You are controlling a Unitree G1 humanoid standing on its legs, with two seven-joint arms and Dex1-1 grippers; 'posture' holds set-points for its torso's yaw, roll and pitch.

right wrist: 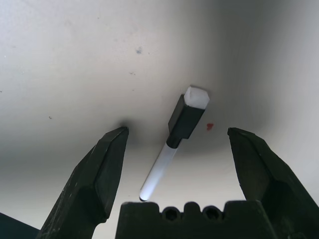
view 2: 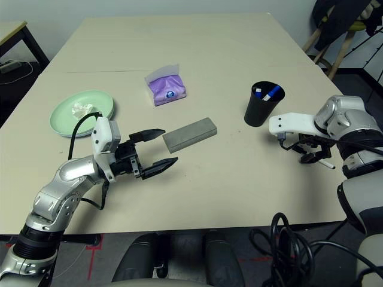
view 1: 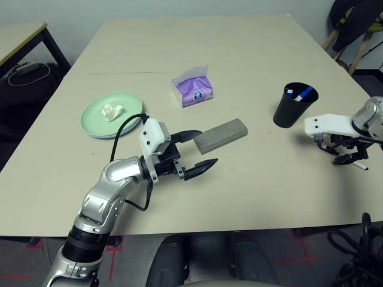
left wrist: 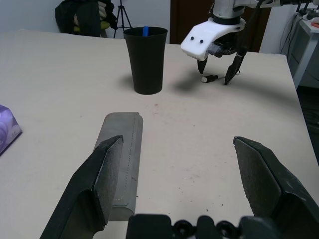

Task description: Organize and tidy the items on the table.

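A grey glasses case [view 1: 220, 136] lies mid-table; its near end lies lower than the fingers of my open left gripper [view 1: 207, 147] and not gripped. My right gripper [right wrist: 178, 132] hangs open over a white marker [right wrist: 187, 117] lying flat on the table [view 1: 251, 54], a finger on each side of it and neither touching. Just left of it stands the black cup [view 1: 295, 106] with a blue-capped pen inside. A purple tissue pack [view 1: 193, 89] sits further back. The mint green plate [view 1: 99, 119] at the left holds a crumpled white tissue [view 1: 112, 110].
A smaller table with black legs [view 1: 18, 36] stands beyond the far left corner. Wooden stool legs and dark clothing [view 1: 353, 30] are at the far right. Black cables [view 1: 359, 251] hang below the table's near right edge.
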